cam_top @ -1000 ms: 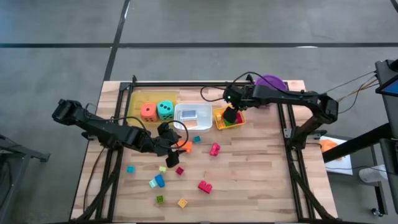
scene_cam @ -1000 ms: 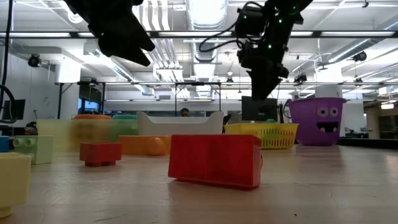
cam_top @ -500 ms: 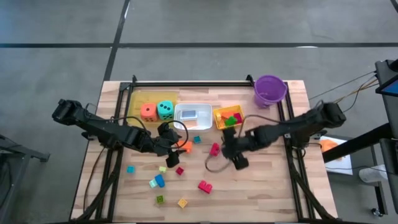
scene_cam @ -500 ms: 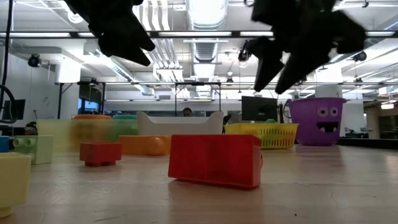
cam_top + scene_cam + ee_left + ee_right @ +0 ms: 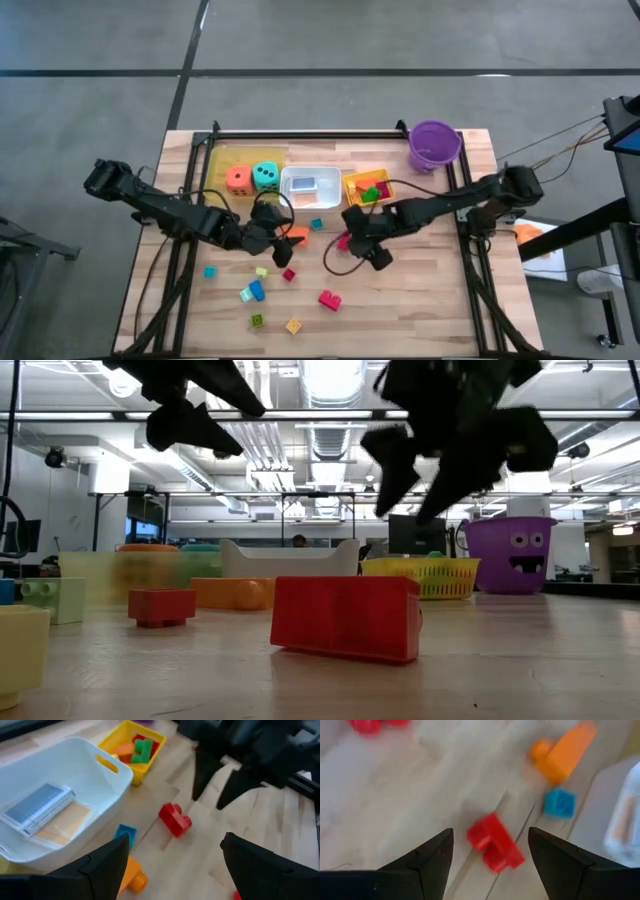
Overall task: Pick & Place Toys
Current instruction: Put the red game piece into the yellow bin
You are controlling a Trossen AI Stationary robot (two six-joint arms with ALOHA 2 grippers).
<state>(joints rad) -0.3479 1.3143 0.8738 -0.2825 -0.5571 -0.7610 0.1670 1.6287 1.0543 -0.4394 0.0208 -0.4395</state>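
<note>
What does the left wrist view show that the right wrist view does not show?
Only the left wrist view shows the yellow basket of blocks and the right gripper open above the table. Both wrist views show a second red block at the picture's edge. Both show the red block, the small blue block and the orange block.

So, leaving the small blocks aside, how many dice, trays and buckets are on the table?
Dice: 2 (orange die, teal die)
Trays: 3 (large yellow tray, white tray, small yellow tray)
Buckets: 1 (bucket)
Total: 6
</note>
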